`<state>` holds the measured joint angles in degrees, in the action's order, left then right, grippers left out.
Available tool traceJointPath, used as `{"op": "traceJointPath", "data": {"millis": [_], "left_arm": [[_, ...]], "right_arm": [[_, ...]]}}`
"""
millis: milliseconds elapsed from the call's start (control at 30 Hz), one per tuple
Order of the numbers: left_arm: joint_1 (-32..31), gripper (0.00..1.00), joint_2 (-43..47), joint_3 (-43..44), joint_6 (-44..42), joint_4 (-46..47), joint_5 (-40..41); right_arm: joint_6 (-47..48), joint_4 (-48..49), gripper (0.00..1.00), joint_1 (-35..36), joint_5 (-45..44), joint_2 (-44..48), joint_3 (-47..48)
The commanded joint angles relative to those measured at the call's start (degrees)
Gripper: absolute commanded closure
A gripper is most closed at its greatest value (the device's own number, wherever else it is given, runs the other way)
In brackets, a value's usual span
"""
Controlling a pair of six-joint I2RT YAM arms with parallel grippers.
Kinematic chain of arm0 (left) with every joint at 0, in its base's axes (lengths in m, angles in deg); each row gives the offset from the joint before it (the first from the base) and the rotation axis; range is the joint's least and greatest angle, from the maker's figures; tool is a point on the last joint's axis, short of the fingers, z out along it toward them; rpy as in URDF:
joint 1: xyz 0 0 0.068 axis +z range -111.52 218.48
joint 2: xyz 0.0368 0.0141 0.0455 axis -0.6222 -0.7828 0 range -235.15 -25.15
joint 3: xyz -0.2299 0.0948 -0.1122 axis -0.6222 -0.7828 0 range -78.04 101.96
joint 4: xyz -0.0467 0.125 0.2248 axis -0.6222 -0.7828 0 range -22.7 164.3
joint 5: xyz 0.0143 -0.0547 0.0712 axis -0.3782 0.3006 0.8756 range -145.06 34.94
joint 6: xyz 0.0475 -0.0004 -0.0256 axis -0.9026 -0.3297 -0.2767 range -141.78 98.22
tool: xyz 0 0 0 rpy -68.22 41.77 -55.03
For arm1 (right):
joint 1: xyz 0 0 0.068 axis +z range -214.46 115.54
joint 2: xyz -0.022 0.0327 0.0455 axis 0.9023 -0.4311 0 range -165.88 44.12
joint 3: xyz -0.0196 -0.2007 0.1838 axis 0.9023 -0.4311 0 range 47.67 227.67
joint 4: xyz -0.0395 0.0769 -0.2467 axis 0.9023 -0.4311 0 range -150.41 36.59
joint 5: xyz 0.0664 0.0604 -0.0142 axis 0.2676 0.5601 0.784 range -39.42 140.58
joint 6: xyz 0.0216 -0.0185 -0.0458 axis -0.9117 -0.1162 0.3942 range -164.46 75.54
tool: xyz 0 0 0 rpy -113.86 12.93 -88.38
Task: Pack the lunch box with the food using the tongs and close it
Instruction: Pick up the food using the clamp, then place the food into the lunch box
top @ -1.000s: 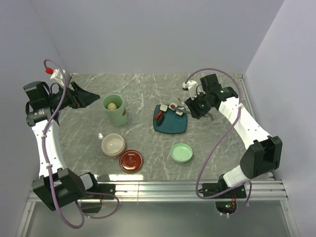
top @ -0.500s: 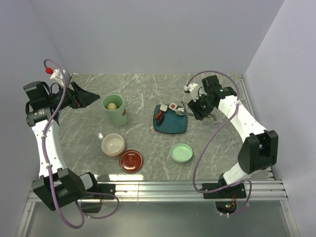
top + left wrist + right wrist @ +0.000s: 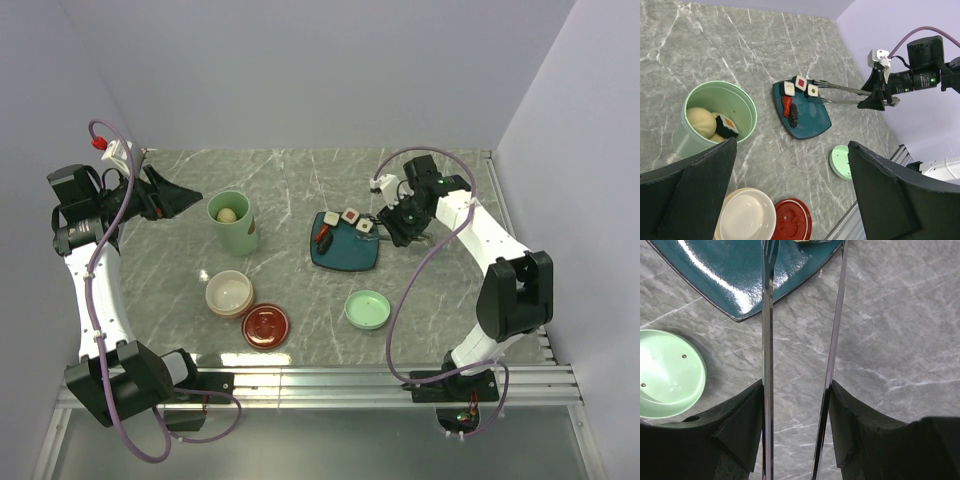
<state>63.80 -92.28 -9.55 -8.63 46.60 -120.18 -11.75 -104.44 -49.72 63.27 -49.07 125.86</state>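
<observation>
My right gripper (image 3: 400, 222) is shut on the tongs (image 3: 840, 95), a finger (image 3: 742, 415) pressing each silver arm (image 3: 767, 340). The tong tips reach over the teal plate (image 3: 345, 250), one on either side of a white sushi square (image 3: 812, 90). Two more sushi squares (image 3: 800, 82) and a red-and-dark piece (image 3: 786, 105) lie on the plate. The mint-green pot (image 3: 232, 222) stands open, with a beige ball (image 3: 699, 120) and a sushi piece (image 3: 726, 125) inside. My left gripper (image 3: 185, 198) hangs open and empty, left of the pot.
The mint lid (image 3: 367, 309) lies in front of the plate. The empty cream bowl (image 3: 229, 293) and the dark-red lid (image 3: 266, 326) sit side by side near the front. Walls close in the left, back and right; a metal rail runs along the near edge.
The right wrist has moved slightly down, carrying the tong tips lower by the sushi square. The left arm has not moved.
</observation>
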Motion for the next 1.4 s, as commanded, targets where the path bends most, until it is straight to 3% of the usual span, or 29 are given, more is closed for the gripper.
{"op": "traceJointPath", "data": {"millis": [0, 400, 667, 833, 1133, 1367], "left_arm": [[0.3, 0.01, 0.7, 0.0, -1.0, 0.8, -1.1], [0.3, 0.01, 0.8, -0.4, -0.1, 1.7, -1.0], [0.3, 0.00, 0.7, 0.9, -1.1, 0.5, -0.7], [0.3, 0.01, 0.3, 1.6, -1.5, -0.1, -0.7], [0.3, 0.00, 0.2, 1.2, -1.3, -0.1, -1.2], [0.4, 0.01, -0.3, 1.7, 0.5, 0.9, -2.1]], "right_arm": [[0.5, 0.6, 0.42, -0.2, -0.1, 0.1, -0.3], [0.3, 0.5, 0.45, -0.2, 0.1, -0.2, -1.4], [-0.4, -1.0, 0.57, -0.4, 1.0, 0.0, 0.0], [-1.4, -5.5, 0.62, -0.4, 1.8, 4.7, 2.6], [-6.2, -9.6, 0.62, 3.7, 9.6, 7.8, 13.3], [-10.4, -6.5, 0.62, 14.4, 10.3, 2.8, 27.2]]}}
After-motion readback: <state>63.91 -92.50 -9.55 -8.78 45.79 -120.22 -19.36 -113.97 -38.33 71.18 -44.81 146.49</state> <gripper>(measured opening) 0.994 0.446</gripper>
